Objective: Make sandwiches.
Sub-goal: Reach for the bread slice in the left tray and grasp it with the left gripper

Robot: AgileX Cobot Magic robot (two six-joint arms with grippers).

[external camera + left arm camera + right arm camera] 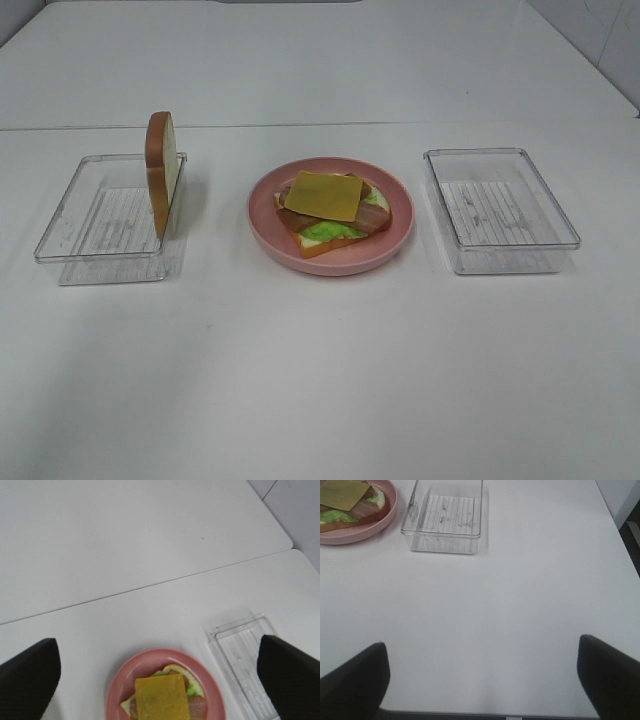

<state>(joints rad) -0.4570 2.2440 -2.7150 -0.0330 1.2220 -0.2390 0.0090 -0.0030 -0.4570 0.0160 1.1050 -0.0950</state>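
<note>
So your half-built sandwich sits in the middle of the table: a bread slice [318, 243] at the bottom, green lettuce [330, 231] peeking out at the near edge, brown bacon strips [372, 213] across that, and the yellow cheese slice [323, 195] lying flat on top, a bit skewed. All of it rests on the pink plate [268, 225].

The second bread slice [160, 170] is off to the left, standing upright on its edge against the right wall of the left clear tray [70, 215], crust facing you. The right clear tray [548, 210] sits on the other side of the plate, with nothing visible in it.

Both trays and the plate line up in a row on the white table [320, 380].

Your left gripper [160, 680] hangs above the plate with its fingers spread wide, nothing between them. Your right gripper [482, 680] is out over bare table near the right tray, also spread wide and holding nothing. Neither arm shows in the high view.
</note>
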